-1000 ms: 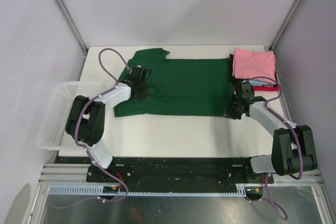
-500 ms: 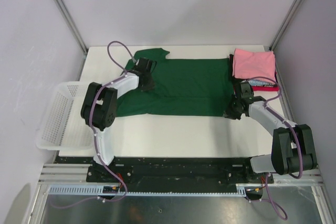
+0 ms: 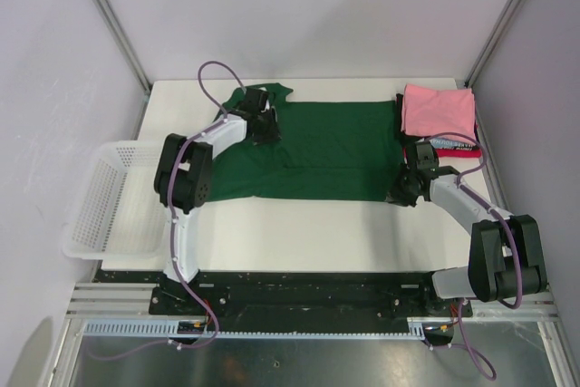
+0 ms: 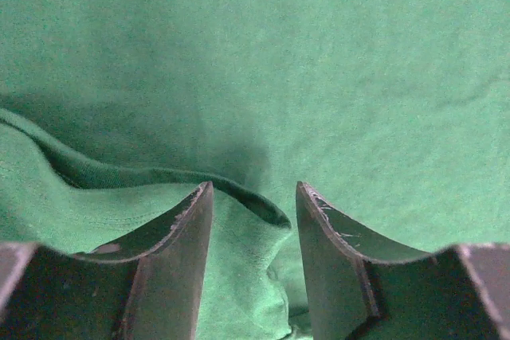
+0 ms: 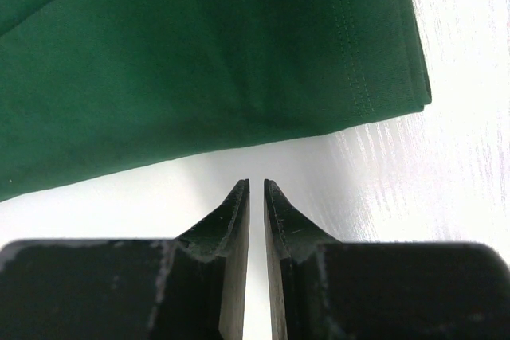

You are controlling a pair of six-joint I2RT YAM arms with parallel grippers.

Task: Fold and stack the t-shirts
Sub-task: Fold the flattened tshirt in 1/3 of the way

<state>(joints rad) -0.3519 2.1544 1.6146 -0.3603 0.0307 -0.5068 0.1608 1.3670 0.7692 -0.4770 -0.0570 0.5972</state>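
Dark green cloth t-shirt [image 3: 317,147] lies between white plastic mesh basket [image 3: 91,215], left, and folded pink cloth t-shirt [image 3: 439,111], just right.

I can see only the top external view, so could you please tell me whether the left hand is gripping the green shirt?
Observer: No. Its wrist view shows the left hand open, with a raised fold of the green shirt lying unpinched between its fingers.
Operator: Thank you. Is the right hand holding the shirt's edge?
Observer: No. The right hand is nearly closed with nothing in the thin slit. It sits over bare table, just short of the shirt's edge.
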